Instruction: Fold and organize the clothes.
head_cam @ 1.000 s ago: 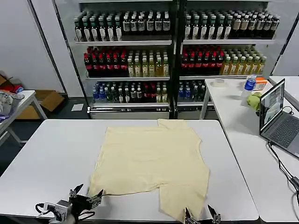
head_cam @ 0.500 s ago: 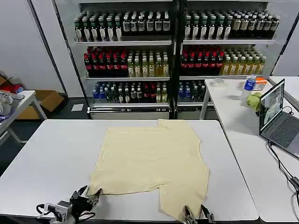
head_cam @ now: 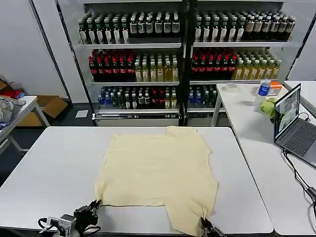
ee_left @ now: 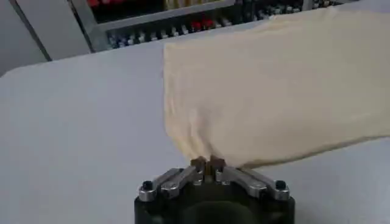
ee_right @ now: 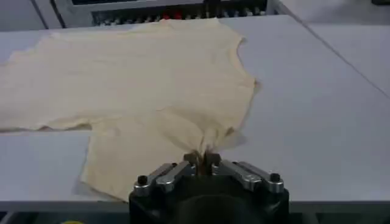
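The clothes are one pale yellow T-shirt (head_cam: 158,170) spread flat on the white table (head_cam: 49,168), its near sleeve hanging toward the front edge. My left gripper (head_cam: 94,205) sits at the shirt's near left corner and is shut on that corner of fabric (ee_left: 207,163). At the near right, my right gripper (head_cam: 204,223) is shut on the edge of the sleeve, where the cloth bunches into the jaws (ee_right: 203,157). The shirt (ee_left: 286,91) stretches away from the left gripper, and the shirt (ee_right: 140,85) lies flat beyond the right one.
Drink coolers (head_cam: 182,54) stand behind the table. A second white table (head_cam: 266,143) to the right holds a laptop (head_cam: 294,123) and a bottle (head_cam: 264,89). A cardboard box (head_cam: 47,106) and a small table (head_cam: 15,111) are at the far left.
Both grippers have gone from open to shut on the shirt's near edge. The near hem and sleeve have drawn in slightly where they are pinched.
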Motion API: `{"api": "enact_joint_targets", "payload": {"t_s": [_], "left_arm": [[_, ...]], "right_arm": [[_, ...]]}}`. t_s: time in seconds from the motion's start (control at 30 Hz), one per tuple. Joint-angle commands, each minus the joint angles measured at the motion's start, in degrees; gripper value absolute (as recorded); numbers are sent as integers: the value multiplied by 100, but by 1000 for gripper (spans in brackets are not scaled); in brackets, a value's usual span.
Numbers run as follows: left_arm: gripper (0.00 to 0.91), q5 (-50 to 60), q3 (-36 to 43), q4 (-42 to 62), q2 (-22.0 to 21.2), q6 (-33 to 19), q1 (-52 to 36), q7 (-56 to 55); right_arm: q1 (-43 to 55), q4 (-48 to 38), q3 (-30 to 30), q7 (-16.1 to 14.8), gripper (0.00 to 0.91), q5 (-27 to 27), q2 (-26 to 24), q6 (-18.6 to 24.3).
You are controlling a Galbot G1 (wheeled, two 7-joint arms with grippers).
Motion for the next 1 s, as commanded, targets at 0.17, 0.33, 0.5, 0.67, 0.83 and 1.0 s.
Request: {"api": "enact_joint_targets", "payload": {"t_s": [0.17,0.33,0.5,0.67,0.83,1.0], "left_arm": [[10,-47,-102,-416,-52,13,146,9],[10,-137,-311,-850,-175,12,422,-17],[10,-258,-558,-1167,-299,13,663,-45],[10,-362,-788,-1356,-288,12,848,-52],[10,-471,-932,-1415,-224,1,843,-52],[10,-478,-836,-1206,-76,-92,577,-40]], "right_arm": [[-120,312,55,-38,0,-35,-26,165],[-394,800,236,-85,0,-97,-119,287],[-606,1132,413,-110,0,-122,-159,338],[-734,1301,575,-127,0,-132,-258,386],[-626,1355,758,-175,0,-123,-332,441],[-244,1143,841,-186,0,-75,-417,498]]}}
